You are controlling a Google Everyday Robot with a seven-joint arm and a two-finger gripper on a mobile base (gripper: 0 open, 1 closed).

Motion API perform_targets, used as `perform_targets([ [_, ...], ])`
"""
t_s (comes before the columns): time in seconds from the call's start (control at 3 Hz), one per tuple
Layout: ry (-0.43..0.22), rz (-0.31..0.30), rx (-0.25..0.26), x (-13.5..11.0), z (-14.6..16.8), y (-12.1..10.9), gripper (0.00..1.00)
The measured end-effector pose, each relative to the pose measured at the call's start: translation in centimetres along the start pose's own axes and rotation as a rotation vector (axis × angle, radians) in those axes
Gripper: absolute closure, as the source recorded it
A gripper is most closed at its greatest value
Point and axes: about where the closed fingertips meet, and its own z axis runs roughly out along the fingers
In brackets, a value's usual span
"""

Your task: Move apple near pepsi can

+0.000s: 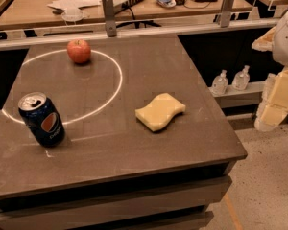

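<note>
1. The pepsi can [41, 119] carries the round red, white and blue Pepsi logo on its dark blue side, facing the camera.
2. Pale lettering beside the logo is too small to read.
3. This can stands well apart from the gripper [274, 104], far to its left; the gripper hangs off the table's right side.

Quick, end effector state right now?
End effector: off to the right of the grey tabletop; open. The small round red apple sits on the tabletop, not held.
</note>
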Motion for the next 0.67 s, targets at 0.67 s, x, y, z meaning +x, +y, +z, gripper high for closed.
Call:
perform_targets([
  [0.67, -0.157, 0.062, 0.009, -1.7, 1.0, -1.8, 0.00],
])
